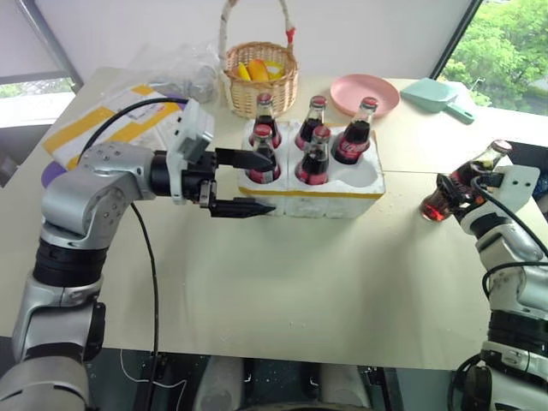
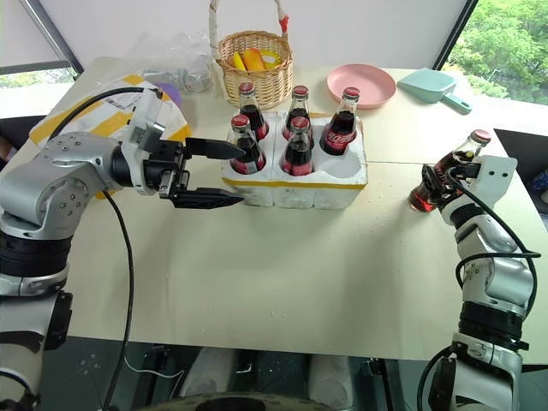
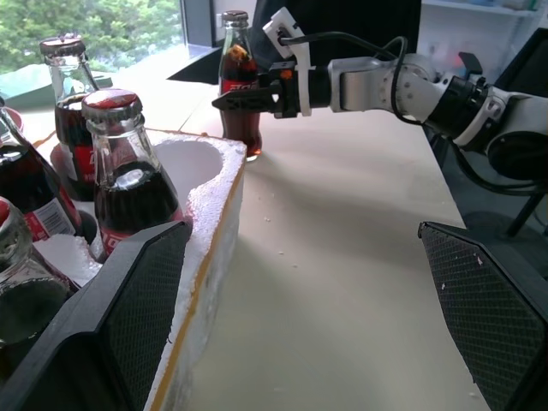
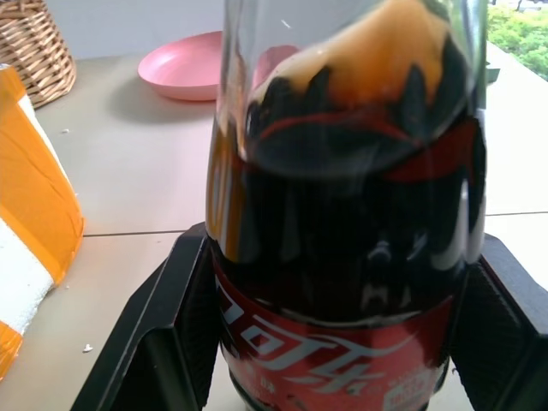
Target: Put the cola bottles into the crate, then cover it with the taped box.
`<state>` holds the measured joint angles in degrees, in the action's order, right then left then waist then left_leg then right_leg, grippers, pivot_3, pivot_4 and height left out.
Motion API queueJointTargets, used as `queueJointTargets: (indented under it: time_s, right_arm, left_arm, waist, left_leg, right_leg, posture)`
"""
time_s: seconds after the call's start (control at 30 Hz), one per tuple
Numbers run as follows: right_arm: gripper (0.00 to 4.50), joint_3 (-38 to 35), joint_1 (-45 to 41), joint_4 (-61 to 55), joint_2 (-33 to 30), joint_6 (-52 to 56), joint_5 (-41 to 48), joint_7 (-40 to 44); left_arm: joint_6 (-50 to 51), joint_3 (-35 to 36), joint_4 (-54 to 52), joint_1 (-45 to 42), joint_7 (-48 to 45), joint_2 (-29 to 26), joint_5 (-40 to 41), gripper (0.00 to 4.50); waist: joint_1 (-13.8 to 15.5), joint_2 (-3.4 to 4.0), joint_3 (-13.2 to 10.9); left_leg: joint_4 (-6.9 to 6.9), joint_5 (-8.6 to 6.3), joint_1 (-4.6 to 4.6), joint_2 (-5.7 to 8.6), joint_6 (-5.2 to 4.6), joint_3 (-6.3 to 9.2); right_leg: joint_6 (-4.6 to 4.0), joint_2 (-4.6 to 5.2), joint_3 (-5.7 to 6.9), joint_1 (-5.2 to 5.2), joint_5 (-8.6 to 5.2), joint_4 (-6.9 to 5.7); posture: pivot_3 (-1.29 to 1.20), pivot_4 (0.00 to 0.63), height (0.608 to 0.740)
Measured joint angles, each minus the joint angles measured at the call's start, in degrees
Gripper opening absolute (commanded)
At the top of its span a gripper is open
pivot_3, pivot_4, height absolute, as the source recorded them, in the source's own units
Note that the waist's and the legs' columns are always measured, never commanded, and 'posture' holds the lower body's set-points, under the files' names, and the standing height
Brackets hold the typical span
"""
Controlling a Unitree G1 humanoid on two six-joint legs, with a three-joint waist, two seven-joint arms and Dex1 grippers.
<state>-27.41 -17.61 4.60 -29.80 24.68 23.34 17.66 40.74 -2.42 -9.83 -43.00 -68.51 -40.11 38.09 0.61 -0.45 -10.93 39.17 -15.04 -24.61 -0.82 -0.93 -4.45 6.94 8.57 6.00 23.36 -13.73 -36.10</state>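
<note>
The white crate (image 1: 342, 195), with a yellow tape strip, stands mid-table and holds several cola bottles (image 1: 352, 133) upright in its wells. Its near right well (image 3: 184, 163) holds nothing. My left gripper (image 1: 267, 183) is open at the crate's left end, its fingers (image 3: 128, 308) spread wide with nothing between them. At the table's right edge my right gripper (image 1: 451, 190) is shut on one more cola bottle (image 1: 435, 205), which leans with its cap to the right. Both pads (image 4: 163, 325) press on the bottle's labelled body (image 4: 342, 257). The taped box (image 1: 94, 124) lies at the back left, partly behind my left arm.
A wicker basket (image 1: 261, 81) with yellow items stands behind the crate. A pink plate (image 1: 364, 92) and a teal scoop (image 1: 437, 96) lie at the back right. A clear plastic bag (image 1: 175, 68) lies behind the taped box. Bare tabletop stretches in front of the crate.
</note>
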Motion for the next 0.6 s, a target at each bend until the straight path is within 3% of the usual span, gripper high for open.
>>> queueJointTargets:
  time_s: [0.2,0.47,0.6]
  right_arm:
    - [2.79,1.87,0.92,-8.18,0.02,3.84,3.22,1.58]
    - [2.79,5.49,-14.91,-17.77,0.08,10.11,12.1,1.72]
    - [2.79,9.73,-17.07,-18.46,0.34,13.47,14.51,2.69]
  left_arm:
    - [0.24,1.17,-0.54,0.84,0.29,-0.48,0.2,4.5]
    - [0.25,1.43,-1.18,1.7,1.23,-0.26,0.2,4.5]
    - [0.25,1.63,-1.2,2.31,1.57,-0.28,0.2,4.5]
  waist:
    - [-0.6,0.22,-0.11]
    - [-1.24,0.32,-0.17]
    - [-0.82,0.23,-0.18]
  left_leg:
    - [-0.02,0.01,0.0,-0.02,0.02,-0.04]
    - [-0.09,0.03,0.0,-0.06,0.05,-0.01]
    - [-0.04,0.01,-0.03,0.01,0.01,-0.03]
  right_leg:
    - [0.0,-0.02,-0.05,0.08,0.0,-0.04]
    - [0.0,-0.05,-0.05,0.1,-0.01,-0.02]
    - [0.01,0.02,-0.04,0.05,0.0,0.02]
  posture:
    - [0.0,0.15,0.74]
    - [0.0,0.15,0.74]
    - [0.0,0.15,0.74]
